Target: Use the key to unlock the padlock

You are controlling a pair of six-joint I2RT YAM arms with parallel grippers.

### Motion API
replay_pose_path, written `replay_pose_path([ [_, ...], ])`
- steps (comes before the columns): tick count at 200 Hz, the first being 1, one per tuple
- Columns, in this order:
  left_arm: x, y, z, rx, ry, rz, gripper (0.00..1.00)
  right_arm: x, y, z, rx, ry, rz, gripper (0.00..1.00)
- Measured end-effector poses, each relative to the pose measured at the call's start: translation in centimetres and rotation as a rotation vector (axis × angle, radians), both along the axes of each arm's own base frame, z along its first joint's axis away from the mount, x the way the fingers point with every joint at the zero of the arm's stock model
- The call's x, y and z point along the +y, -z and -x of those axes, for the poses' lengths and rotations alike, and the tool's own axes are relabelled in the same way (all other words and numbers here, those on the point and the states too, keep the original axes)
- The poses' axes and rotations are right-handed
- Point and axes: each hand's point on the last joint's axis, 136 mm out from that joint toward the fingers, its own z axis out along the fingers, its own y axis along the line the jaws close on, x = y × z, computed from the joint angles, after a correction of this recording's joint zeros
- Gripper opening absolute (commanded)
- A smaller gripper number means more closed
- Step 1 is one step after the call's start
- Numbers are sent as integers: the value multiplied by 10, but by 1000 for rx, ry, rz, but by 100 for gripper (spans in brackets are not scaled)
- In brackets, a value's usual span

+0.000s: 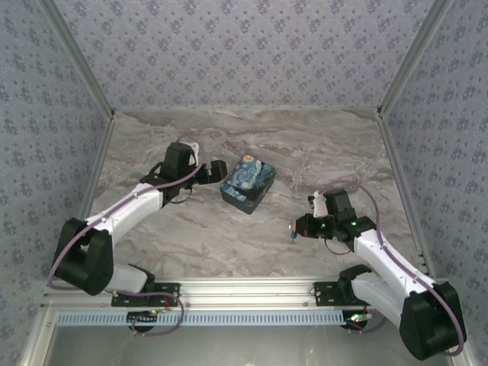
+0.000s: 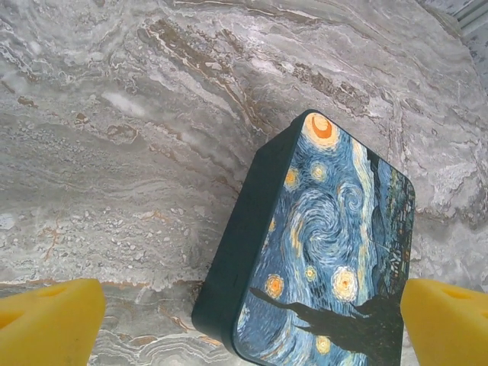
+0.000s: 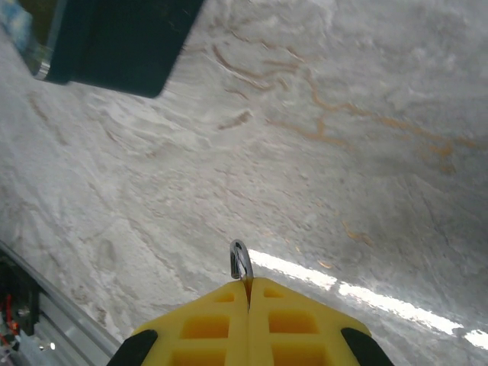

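Note:
The blue-and-yellow painting-print box [image 1: 248,183] lies mid-table. My left gripper [image 1: 216,172] is at its left side, open, its yellow fingers [image 2: 53,320] spread wide, with nothing between them. My right gripper [image 1: 294,228] hovers over bare table, well to the right of and nearer than the box. It [image 3: 248,286] is shut on the padlock [image 3: 241,261], of which a thin silvery loop sticks out past the fingertips. A pale blue bit [image 3: 15,23] by the box's silver latch [image 3: 42,69] is part of the print.
The marble tabletop [image 1: 305,152] is bounded by patterned walls at the left, back and right. An aluminium rail [image 1: 244,290] with the arm bases runs along the near edge. Open room lies between the box and my right gripper.

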Motion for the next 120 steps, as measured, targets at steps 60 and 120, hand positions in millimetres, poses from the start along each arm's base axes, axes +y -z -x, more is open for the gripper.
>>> replay_pose_path([
  [60, 9, -4, 15, -8, -7, -5, 99, 3, 36, 4, 128, -27, 76, 0],
  [120, 18, 0, 33, 10, -16, -1, 99, 10, 40, -13, 106, -39, 79, 21],
])
